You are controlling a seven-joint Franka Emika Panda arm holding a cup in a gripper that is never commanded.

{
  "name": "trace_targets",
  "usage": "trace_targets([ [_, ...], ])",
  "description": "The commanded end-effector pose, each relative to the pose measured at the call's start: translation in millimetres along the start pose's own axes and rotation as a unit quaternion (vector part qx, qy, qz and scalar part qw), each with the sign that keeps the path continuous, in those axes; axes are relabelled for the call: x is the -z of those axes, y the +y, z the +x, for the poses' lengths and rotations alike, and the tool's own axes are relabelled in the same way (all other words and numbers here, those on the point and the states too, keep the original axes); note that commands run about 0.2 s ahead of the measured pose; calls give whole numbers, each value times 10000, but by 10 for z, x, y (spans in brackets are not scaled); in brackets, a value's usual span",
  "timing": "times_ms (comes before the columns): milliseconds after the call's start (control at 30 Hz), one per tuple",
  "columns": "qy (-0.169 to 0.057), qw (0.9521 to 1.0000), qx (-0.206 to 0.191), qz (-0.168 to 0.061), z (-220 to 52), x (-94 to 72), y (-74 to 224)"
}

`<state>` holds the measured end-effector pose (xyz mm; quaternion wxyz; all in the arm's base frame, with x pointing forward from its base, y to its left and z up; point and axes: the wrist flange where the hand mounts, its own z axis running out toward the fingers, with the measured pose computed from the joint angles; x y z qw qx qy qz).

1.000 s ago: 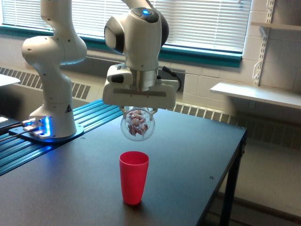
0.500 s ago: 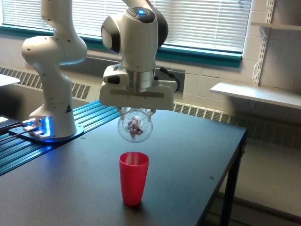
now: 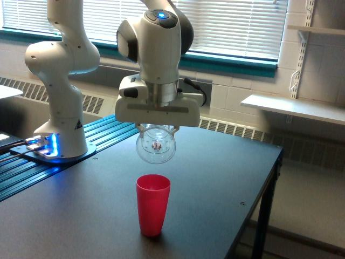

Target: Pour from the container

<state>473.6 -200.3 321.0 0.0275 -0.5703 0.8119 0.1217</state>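
The clear rounded container (image 3: 156, 145) hangs under my gripper (image 3: 156, 128), which is shut on it. It sits tipped over above the red cup (image 3: 153, 203), with a gap of air between them. Only one small brownish-pink bit shows through the container's wall now. The red cup stands upright on the dark table (image 3: 215, 178), directly below the container. My fingers are mostly hidden behind the white gripper body.
The arm's white base (image 3: 62, 135) stands at the exterior view's left on blue ribbed rails (image 3: 32, 172). The table's edge runs down the exterior view's right side. A white shelf (image 3: 294, 108) hangs on the wall beyond.
The many pinkish bits seen in the container a second ago have nearly all gone from it. The gripper has barely moved and the container hangs at much the same angle.
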Motion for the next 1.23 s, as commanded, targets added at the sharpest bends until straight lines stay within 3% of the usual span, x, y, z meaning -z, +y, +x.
trace_targets([
  [33,-32,10000,25,-42,-44,-13,-10],
  [467,-417,9989,-94,-203,-5,-119,20],
  [1133,73,9999,92,-42,-94,-25,-18],
  [1233,243,9996,148,-5,-122,7,-18],
])
